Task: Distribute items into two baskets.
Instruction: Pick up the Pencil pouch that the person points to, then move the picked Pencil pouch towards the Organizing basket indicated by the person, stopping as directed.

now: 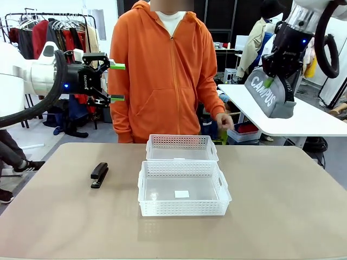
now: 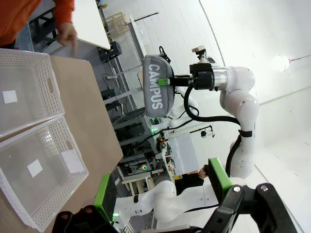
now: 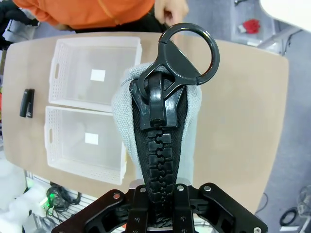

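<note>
Spreading across the foreground, the tan table [image 1: 282, 216] carries two baskets and one stapler. One person [image 1: 162, 81] in an orange hooded top stands at its far edge, one hand [image 1: 224, 120] hanging loosely just past the far basket.

Both white lattice baskets sit mid-table, one behind the other and close together; whether their rims touch is unclear. The near basket [image 1: 184, 208] has nothing in it but a small white sticker [image 1: 181, 194] on its floor. The far basket [image 1: 181, 142] is the same, with its own single sticker on its floor, seen from the right wrist.

One grey pouch [image 1: 269, 95] with white "CAMPUS" lettering hangs in the air off to the right, high above the table and well apart from both baskets. The right pincer [image 1: 271, 81] is clamped tight on its top edge. From that wrist, the black zip [image 3: 158, 160] runs up between the fingers to a ring pull [image 3: 189, 51].

One black stapler [image 1: 99, 175] lies flat on the table, left of the near basket and apart from it.

Over the table's left side, the left pincer [image 1: 116, 82] hangs in the air with its jaws spread wide, gripping nothing.
</note>
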`<state>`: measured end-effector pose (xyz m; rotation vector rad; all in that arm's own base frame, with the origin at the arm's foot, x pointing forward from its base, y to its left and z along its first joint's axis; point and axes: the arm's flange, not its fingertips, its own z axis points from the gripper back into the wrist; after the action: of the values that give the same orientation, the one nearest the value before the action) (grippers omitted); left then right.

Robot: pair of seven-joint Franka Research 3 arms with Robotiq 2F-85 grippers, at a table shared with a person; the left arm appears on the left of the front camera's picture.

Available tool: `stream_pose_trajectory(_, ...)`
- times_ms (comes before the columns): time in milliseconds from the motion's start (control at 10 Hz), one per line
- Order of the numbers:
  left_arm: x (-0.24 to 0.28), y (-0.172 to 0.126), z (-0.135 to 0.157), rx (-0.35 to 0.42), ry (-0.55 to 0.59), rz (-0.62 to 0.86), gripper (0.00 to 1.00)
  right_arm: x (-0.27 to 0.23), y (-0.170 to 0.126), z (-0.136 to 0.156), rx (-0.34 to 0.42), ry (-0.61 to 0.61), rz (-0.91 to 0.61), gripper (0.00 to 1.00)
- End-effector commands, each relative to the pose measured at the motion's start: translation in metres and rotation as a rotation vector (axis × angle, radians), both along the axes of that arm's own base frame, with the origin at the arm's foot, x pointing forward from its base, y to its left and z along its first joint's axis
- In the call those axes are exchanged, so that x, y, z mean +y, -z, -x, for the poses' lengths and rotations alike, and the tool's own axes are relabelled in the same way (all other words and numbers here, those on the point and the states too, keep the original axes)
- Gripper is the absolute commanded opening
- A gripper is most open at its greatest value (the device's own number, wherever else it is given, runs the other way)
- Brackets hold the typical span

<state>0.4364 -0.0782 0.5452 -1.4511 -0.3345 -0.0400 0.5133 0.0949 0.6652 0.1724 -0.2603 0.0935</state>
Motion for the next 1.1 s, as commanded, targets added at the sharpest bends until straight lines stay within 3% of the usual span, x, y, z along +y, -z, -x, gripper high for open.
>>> stream_pose_trajectory(0, -0.0002, -0.0021, 0.0008, -0.004, 0.003, 0.005, 1.0, -0.0032, -0.0067, 0.0046, -0.029, -0.028, -0.033, 0.0)
stream_pose_trajectory(100, -0.0002, -0.0021, 0.0008, -0.004, 0.003, 0.005, 1.0, 0.0, 0.0, 0.0, 0.0, 0.0, 0.0, 0.0)
stream_pose_trajectory(1000, -0.0002, -0.0021, 0.0008, -0.004, 0.003, 0.005, 1.0, 0.0, 0.0, 0.0, 0.0, 0.0, 0.0, 0.0)
